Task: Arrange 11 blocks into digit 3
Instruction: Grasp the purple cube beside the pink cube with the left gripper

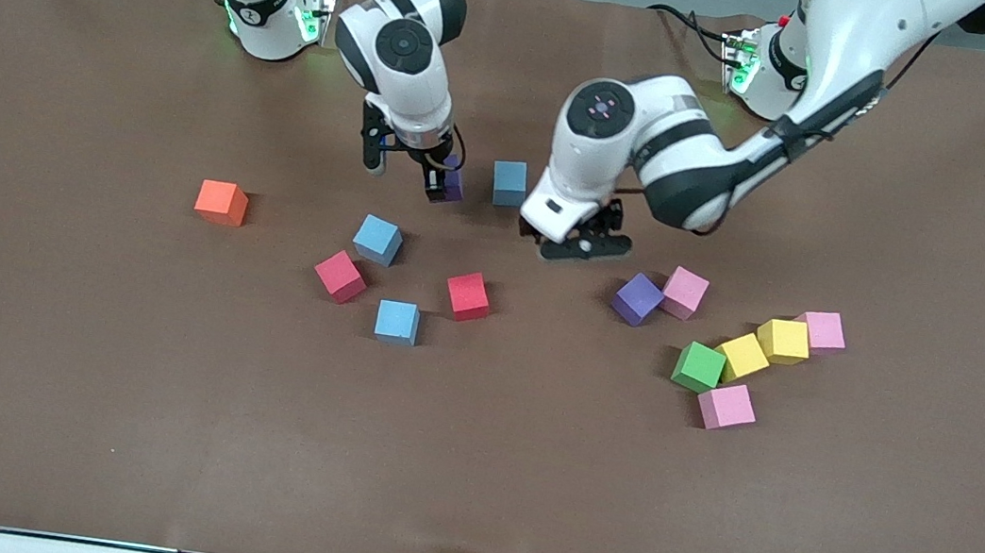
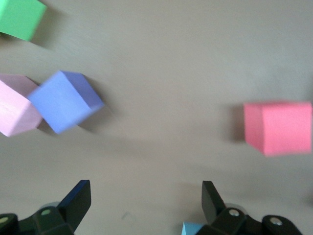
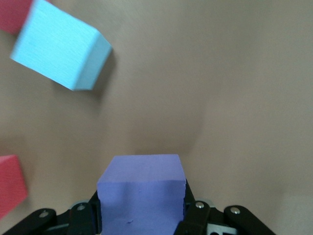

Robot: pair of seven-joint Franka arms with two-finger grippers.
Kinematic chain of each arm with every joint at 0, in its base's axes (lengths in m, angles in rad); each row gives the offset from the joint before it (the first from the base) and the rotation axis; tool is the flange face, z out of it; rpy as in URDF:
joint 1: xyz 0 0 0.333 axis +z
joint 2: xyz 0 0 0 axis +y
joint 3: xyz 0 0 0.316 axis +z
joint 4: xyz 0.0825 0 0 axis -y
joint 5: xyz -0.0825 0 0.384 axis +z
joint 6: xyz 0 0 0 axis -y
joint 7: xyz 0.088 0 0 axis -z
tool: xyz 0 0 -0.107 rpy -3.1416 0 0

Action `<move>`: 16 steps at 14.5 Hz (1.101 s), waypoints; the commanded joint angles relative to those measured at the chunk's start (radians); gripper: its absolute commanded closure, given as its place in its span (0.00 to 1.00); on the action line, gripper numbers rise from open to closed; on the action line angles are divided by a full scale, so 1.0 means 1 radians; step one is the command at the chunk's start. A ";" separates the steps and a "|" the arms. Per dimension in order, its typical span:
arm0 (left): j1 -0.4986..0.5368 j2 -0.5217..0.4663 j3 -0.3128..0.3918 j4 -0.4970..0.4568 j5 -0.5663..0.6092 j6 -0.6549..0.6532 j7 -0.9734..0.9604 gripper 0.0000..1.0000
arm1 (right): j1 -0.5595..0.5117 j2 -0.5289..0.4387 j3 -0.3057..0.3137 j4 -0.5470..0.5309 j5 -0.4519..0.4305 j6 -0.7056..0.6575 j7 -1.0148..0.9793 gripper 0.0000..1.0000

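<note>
Clamping a purple block [image 3: 141, 196] — right hand [image 1: 438, 182] up over the worktop [image 1: 61, 372] beside a light blue block [image 1: 510, 183]. Hanging spread wide, holding nothing — left hand [image 1: 584, 244], near a second purple block [image 1: 638, 298] touching a pink block [image 1: 685, 292].

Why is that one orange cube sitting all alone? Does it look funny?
Yes, a little. The orange cube sits by itself toward the right arm's end of the table, apart from every other block. It is the only orange one. Nothing looks spilled or broken.
</note>
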 commanded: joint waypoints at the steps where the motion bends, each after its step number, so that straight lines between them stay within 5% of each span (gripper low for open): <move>1: 0.054 -0.006 -0.009 0.013 -0.019 -0.019 -0.118 0.00 | 0.039 0.052 -0.007 -0.010 0.018 0.065 0.058 1.00; 16: 0.171 -0.007 0.025 -0.056 0.013 -0.005 -0.362 0.00 | 0.100 0.173 -0.009 0.061 0.015 0.101 0.150 1.00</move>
